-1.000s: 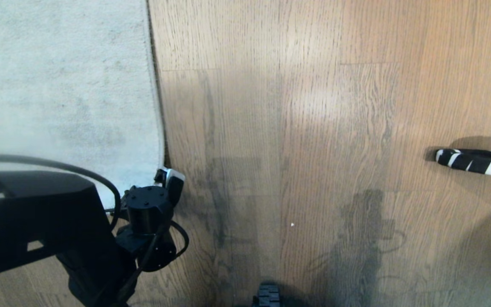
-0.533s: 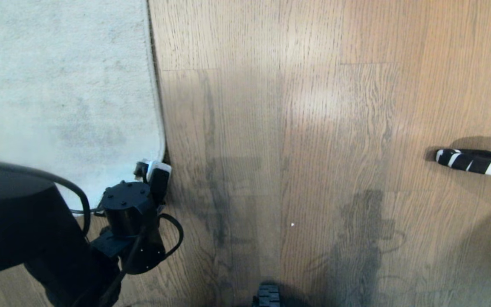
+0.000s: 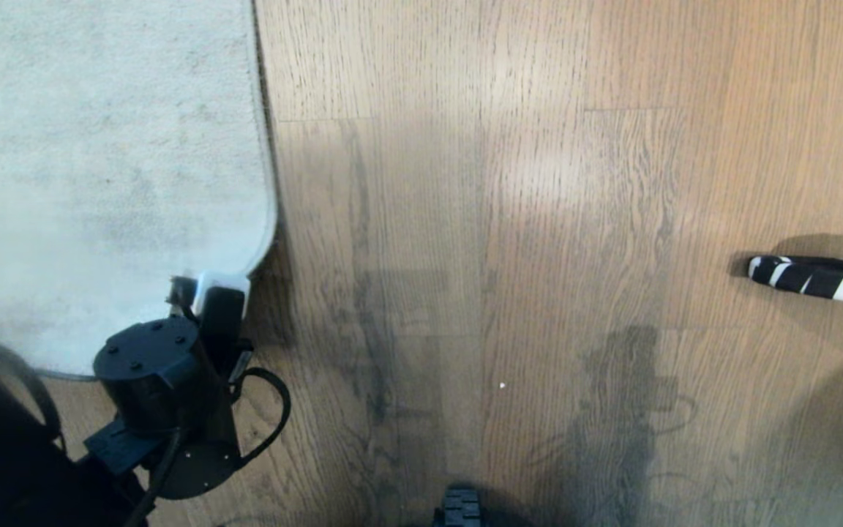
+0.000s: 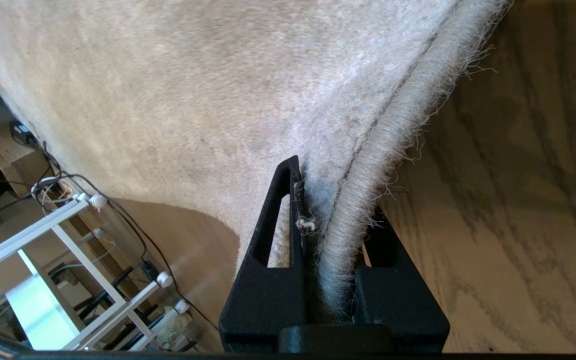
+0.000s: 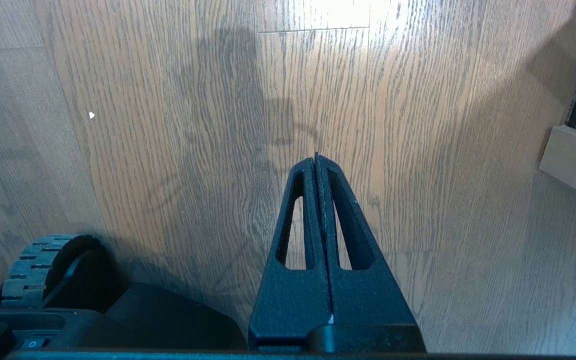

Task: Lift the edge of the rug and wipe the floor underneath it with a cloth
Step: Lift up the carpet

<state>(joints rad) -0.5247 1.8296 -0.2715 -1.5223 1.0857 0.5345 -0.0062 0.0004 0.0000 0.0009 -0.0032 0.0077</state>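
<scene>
Left end effector (image 4: 333,235) pinches rug edge (image 4: 368,200) at rounded corner, raised off floor (image 3: 538,219). Lift step under way. Right end effector (image 5: 316,165) shut, empty. Cloth unseen; next move needs it fetched.

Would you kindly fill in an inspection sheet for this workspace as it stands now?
Surface: wood floor, a white speck on it.
Job's things: rug edge raised off floor at the corner; cloth not seen.
Clutter: striped tool tip on floor, right.
Grippers: left gripper clamps rug edge; right gripper shut, empty, above floor.
Cables: black cable loops at left wrist.
Surroundings: white frame, wires beyond rug.
</scene>
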